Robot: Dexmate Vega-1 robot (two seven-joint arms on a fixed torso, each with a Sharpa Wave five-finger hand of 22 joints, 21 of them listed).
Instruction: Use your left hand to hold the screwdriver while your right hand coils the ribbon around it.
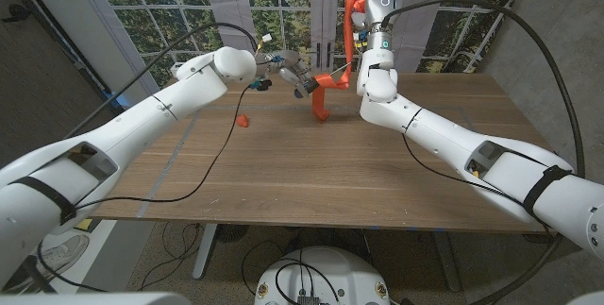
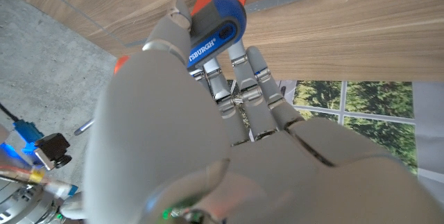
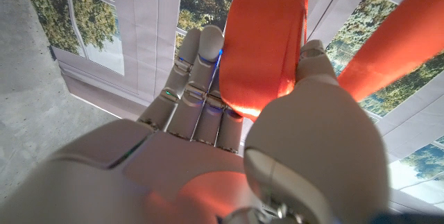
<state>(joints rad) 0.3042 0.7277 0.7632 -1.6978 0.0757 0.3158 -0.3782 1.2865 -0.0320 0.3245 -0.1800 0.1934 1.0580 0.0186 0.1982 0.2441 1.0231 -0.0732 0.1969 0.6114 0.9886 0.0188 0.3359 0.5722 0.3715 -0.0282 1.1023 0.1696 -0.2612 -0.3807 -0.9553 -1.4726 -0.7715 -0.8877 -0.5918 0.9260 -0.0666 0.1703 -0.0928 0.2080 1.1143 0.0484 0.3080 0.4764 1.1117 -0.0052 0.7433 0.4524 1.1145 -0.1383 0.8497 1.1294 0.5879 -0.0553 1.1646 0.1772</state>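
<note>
Screwdriver [image 2: 216, 31] (one) gripped by left hand [image 1: 288, 67] fingers, one orange ribbon [image 3: 267, 40] pinched by raised right hand [image 1: 375, 14]

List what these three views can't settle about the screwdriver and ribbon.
- Screwdriver tip shape: the wrist view shows just the blue handle end, the left robot hand covers the rest; too small in the head view.
- Number of ribbon turns on the screwdriver: too small in the head view.
- Right robot hand grip on the ribbon: wrist view shows the band crossing its fingers; thumb blocks the contact.
- Small orange piece on the table: too small to identify.
</note>
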